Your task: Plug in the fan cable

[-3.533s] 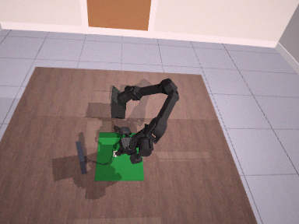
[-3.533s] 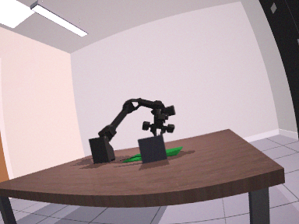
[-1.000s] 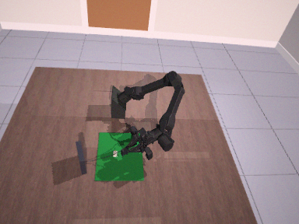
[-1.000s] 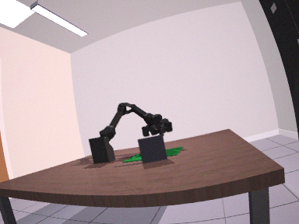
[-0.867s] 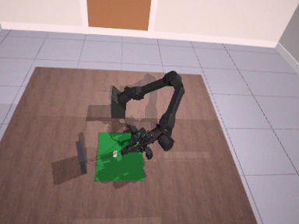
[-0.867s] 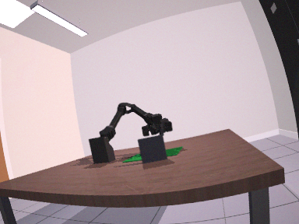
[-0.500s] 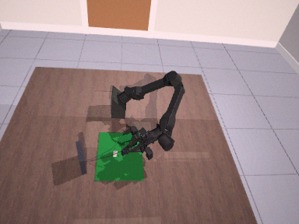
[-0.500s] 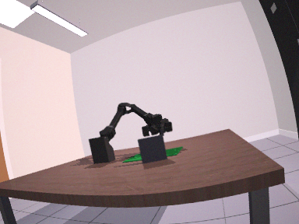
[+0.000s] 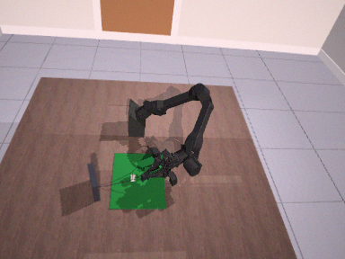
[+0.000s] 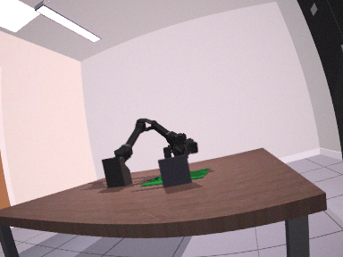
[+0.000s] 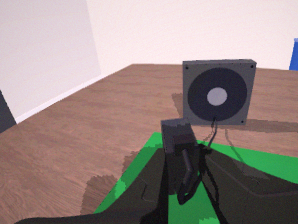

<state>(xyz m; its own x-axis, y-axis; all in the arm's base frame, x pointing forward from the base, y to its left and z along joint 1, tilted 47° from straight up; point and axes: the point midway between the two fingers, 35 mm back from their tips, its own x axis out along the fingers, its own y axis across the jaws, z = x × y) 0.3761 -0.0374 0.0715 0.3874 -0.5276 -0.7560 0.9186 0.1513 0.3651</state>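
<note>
The fan's plug (image 11: pixel 177 136) is a small dark block. My gripper (image 9: pixel 145 176) (image 11: pixel 180 152) is shut on it, and the plug sticks out past the fingertips. The dark cable (image 11: pixel 215 134) loops at the plug and runs to the fan (image 9: pixel 93 182) (image 10: pixel 175 171) (image 11: pixel 217 96), which stands upright beyond the board. The green board (image 9: pixel 120 163) (image 10: pixel 202 173) (image 11: pixel 282 163) lies flat below the gripper. A small pale part (image 9: pixel 133 178), seemingly the header, shows on it just left of the fingertips in the top view. The header is hidden in the wrist view.
The wooden table (image 9: pixel 234 225) (image 10: pixel 250 187) carries everything. The arm's base (image 9: pixel 137 123) (image 10: pixel 117 172) stands behind the board in the top view. The fan is beside the board's left edge there, with its cable crossing that edge.
</note>
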